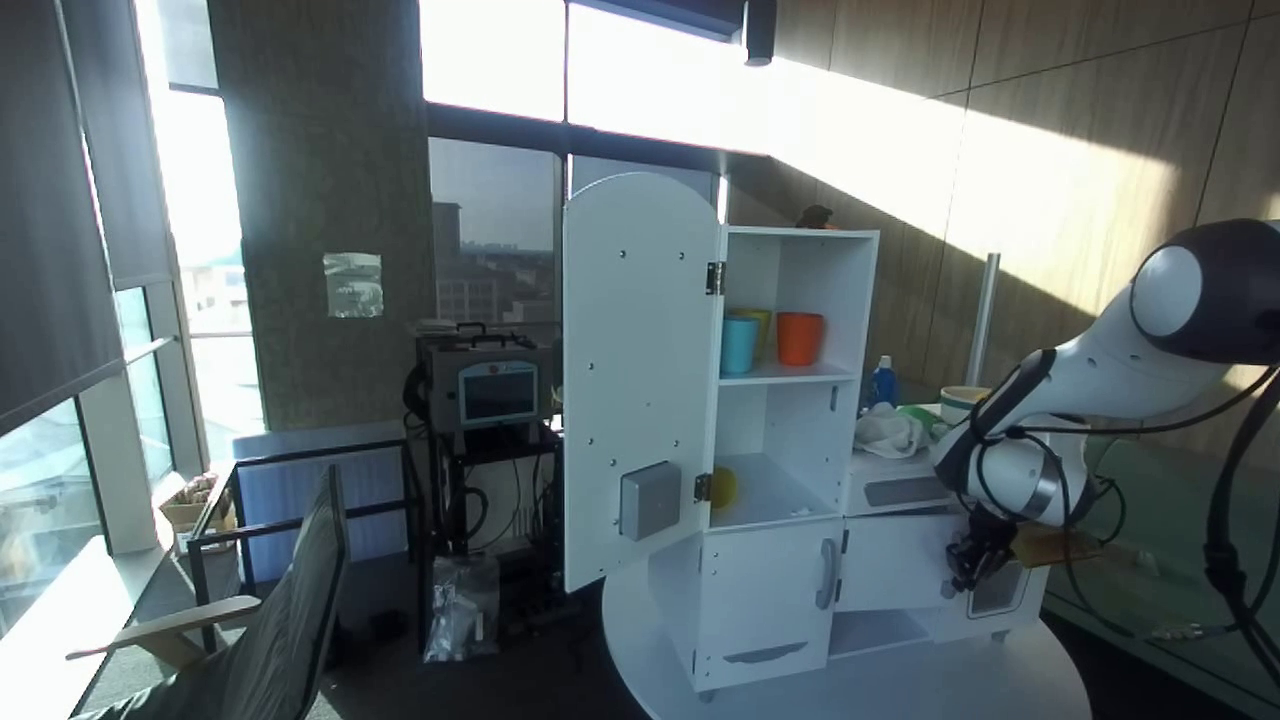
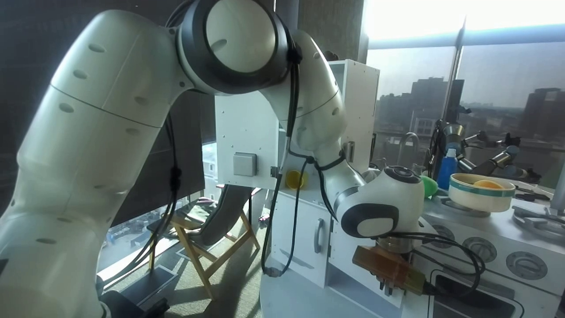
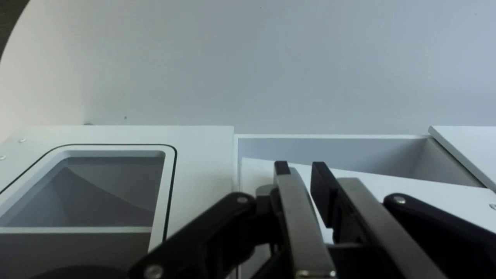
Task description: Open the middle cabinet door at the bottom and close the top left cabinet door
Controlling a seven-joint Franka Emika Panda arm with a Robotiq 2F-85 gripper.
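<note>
The middle cabinet door at the bottom (image 1: 893, 562) is small and white, hinged beside the left bottom door. It stands slightly ajar; a strip of cabinet interior shows past its lower edge in the wrist view (image 3: 445, 195). My gripper (image 1: 960, 580) is in front of its free-edge side. In the wrist view the two fingers (image 3: 300, 170) have a narrow gap between them, with white door behind and nothing held. A grey rounded piece, perhaps the handle's end (image 3: 264, 189), shows beside one finger. The tall top left cabinet door (image 1: 640, 370) stands wide open, also behind my arm in an exterior view (image 2: 245, 132).
The left bottom door (image 1: 765, 600), with a grey handle, is shut. The oven front (image 3: 89, 186) adjoins the middle opening. Cups (image 1: 800, 340) stand on the shelf. A bowl (image 2: 481, 196) and a blue bottle (image 2: 447, 170) stand on the stove top. Cables (image 2: 441, 240) hang round my wrist.
</note>
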